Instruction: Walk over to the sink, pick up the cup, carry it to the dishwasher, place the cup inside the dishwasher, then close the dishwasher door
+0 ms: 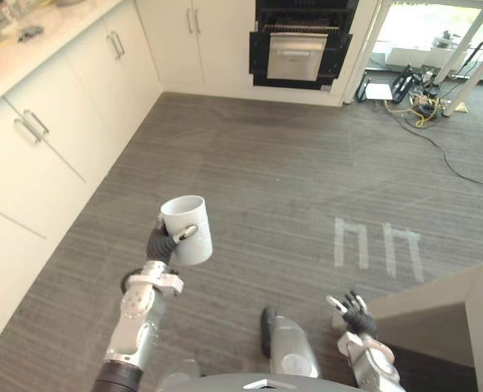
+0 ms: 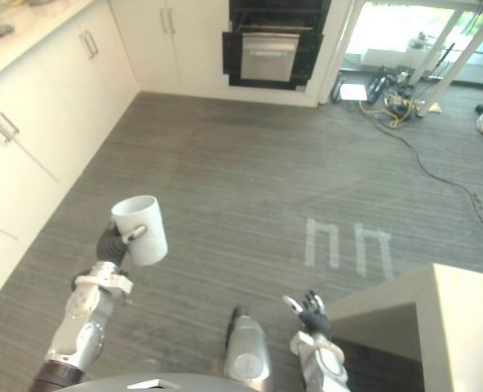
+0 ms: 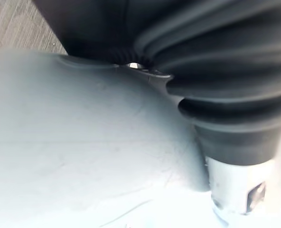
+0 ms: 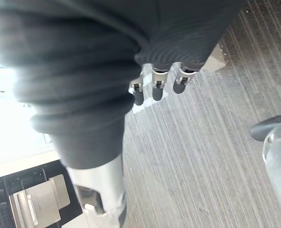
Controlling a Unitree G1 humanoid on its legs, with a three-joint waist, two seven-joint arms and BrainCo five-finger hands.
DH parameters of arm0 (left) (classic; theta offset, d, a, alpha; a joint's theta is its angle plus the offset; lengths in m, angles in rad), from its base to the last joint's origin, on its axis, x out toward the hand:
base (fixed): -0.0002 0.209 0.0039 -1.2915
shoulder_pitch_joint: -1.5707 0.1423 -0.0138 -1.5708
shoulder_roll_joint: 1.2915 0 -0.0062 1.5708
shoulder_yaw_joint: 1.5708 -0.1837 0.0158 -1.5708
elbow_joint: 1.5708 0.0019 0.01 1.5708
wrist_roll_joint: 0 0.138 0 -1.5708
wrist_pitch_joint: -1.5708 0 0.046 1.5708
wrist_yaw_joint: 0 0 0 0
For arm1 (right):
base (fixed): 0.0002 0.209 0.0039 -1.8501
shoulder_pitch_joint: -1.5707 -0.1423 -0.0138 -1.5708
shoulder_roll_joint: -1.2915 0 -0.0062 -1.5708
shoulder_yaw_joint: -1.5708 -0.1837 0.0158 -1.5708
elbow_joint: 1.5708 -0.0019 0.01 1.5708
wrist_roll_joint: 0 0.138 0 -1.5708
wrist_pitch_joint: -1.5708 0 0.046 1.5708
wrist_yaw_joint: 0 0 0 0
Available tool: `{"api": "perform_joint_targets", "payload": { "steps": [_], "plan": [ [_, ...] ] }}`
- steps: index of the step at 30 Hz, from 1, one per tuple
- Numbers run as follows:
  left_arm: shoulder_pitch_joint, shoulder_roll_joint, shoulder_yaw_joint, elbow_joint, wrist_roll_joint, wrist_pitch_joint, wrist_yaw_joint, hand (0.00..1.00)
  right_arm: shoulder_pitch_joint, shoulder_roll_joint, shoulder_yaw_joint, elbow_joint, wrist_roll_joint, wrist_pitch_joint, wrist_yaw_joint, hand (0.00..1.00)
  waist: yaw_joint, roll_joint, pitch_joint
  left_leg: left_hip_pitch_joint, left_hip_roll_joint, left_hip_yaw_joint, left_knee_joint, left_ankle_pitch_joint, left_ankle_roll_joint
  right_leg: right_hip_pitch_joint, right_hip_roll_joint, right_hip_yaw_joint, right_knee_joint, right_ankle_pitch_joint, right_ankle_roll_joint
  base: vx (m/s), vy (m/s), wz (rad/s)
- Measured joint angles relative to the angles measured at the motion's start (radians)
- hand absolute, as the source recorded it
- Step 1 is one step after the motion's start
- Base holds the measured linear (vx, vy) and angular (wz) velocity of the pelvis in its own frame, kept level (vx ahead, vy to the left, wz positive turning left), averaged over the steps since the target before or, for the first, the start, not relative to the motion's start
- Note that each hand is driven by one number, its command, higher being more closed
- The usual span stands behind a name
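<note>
A white cup [image 1: 186, 229] is held upright above the grey floor, its mouth facing up. My left hand [image 1: 161, 243] is shut on it from behind, with a finger hooked at its side. In the left wrist view the cup's pale wall [image 3: 83, 142] sits right against the hand's dark cover. The dishwasher [image 1: 299, 45] is built into the far wall of cabinets, black, with its door [image 1: 296, 55] tilted open and a silver inner face showing. My right hand [image 1: 354, 312] hangs low on the right with relaxed fingers [image 4: 154, 90] and holds nothing.
White cabinets with bar handles [image 1: 36, 122] and a pale counter [image 1: 29, 41] run along the left side. A light wooden table corner [image 1: 462, 302] juts in at the lower right. Cables and gear [image 1: 417, 98] lie by the far right doorway. White marks [image 1: 378, 245] are on the floor.
</note>
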State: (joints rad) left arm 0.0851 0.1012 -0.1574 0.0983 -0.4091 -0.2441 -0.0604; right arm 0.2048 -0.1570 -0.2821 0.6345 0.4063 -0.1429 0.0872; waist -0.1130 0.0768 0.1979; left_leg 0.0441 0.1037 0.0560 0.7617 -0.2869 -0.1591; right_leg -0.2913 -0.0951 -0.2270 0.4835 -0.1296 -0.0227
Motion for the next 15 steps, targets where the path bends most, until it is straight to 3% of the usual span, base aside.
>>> {"api": "perform_joint_targets", "payload": {
  "steps": [1,2,3,4,5,7,8,9,10,11,13,15],
  "plan": [
    [0.004,-0.01,-0.001,0.0,0.0,-0.008,-0.008,1.0,0.029,0.006,-0.005,0.006,-0.001,0.0,0.005,0.0,0.001,0.003,-0.002,-0.05,0.04,0.007,0.091,0.09,0.012,0.028,0.023,-0.02,-0.007,-0.03,-0.001,0.45,-0.297,0.12],
    [0.019,-0.015,0.003,-0.001,0.0,-0.013,-0.01,1.0,0.063,0.009,-0.015,0.015,-0.006,0.0,0.017,0.0,0.012,0.009,-0.003,-0.113,0.098,0.04,0.199,0.275,0.07,0.083,0.063,-0.028,-0.065,-0.04,-0.008,0.44,-0.28,0.04],
    [0.032,-0.015,0.009,-0.002,0.0,-0.013,-0.01,1.0,0.078,0.011,-0.019,0.014,-0.014,-0.002,0.022,0.0,0.023,0.01,-0.004,-0.139,0.13,0.06,0.242,0.387,0.092,0.119,0.082,-0.023,-0.104,-0.043,-0.014,0.47,-0.22,-0.23],
    [0.059,-0.016,0.034,-0.011,0.0,-0.015,-0.011,1.0,0.098,0.01,-0.019,0.014,-0.022,-0.011,0.036,0.0,0.035,0.003,0.001,-0.194,0.176,0.077,0.354,0.477,0.099,0.199,0.111,-0.007,-0.173,-0.026,-0.044,0.35,-0.089,-0.24],
    [0.066,-0.02,0.049,-0.01,-0.001,-0.012,-0.01,1.0,0.098,0.007,-0.031,0.015,-0.022,-0.023,0.042,0.0,0.042,-0.006,0.01,-0.26,0.19,0.083,0.453,0.345,0.108,0.258,0.125,0.0,-0.2,-0.021,-0.065,0.34,-0.089,-0.22],
    [0.067,-0.02,0.052,-0.01,-0.001,-0.011,-0.012,1.0,0.09,0.001,-0.034,0.013,-0.02,-0.043,0.047,0.0,0.062,-0.019,0.018,-0.312,0.191,0.124,0.423,0.22,0.139,0.333,0.132,0.007,-0.234,-0.035,-0.076,0.35,-0.108,-0.24],
    [0.069,-0.022,0.055,-0.014,0.0,-0.01,-0.013,1.0,0.071,-0.002,-0.029,0.008,-0.019,-0.054,0.055,0.0,0.078,-0.025,0.016,-0.334,0.184,0.181,0.294,0.158,0.134,0.372,0.13,0.017,-0.254,-0.038,-0.07,0.45,-0.103,-0.35],
    [0.079,-0.025,0.06,-0.044,0.0,-0.008,-0.013,1.0,0.05,-0.008,-0.007,0.004,-0.015,-0.062,0.057,0.0,0.081,-0.031,0.015,-0.345,0.154,0.232,0.066,0.129,0.122,0.394,0.12,0.025,-0.26,-0.054,-0.062,0.43,-0.065,-0.26],
    [0.083,-0.028,0.06,-0.058,0.001,-0.007,-0.013,1.0,0.036,-0.011,0.004,0.004,-0.013,-0.062,0.058,0.0,0.082,-0.033,0.015,-0.346,0.128,0.241,-0.064,0.133,0.108,0.399,0.113,0.027,-0.257,-0.065,-0.059,0.44,-0.017,-0.2],
    [0.095,-0.032,0.059,-0.087,0.002,-0.004,-0.012,1.0,0.006,-0.014,0.038,0.002,0.002,-0.061,0.056,0.0,0.094,-0.034,0.015,-0.341,0.067,0.242,-0.391,0.2,0.077,0.415,0.097,0.047,-0.246,-0.09,-0.042,0.4,0.017,-0.19],
    [0.103,-0.032,0.064,-0.089,0.002,-0.001,-0.009,1.0,-0.012,-0.016,0.066,0.009,0.016,-0.058,0.055,0.0,0.108,-0.026,0.017,-0.342,0.049,0.235,-0.595,0.26,0.023,0.438,0.096,0.067,-0.245,-0.112,-0.026,0.38,0.067,-0.31],
    [0.105,-0.033,0.078,-0.075,0.001,0.003,-0.006,1.0,-0.016,-0.014,0.084,0.014,0.019,-0.044,0.056,0.0,0.115,-0.021,0.021,-0.334,0.052,0.234,-0.627,0.263,0.019,0.499,0.09,0.082,-0.221,-0.179,0.016,0.47,0.147,-0.27]
  ]
}}
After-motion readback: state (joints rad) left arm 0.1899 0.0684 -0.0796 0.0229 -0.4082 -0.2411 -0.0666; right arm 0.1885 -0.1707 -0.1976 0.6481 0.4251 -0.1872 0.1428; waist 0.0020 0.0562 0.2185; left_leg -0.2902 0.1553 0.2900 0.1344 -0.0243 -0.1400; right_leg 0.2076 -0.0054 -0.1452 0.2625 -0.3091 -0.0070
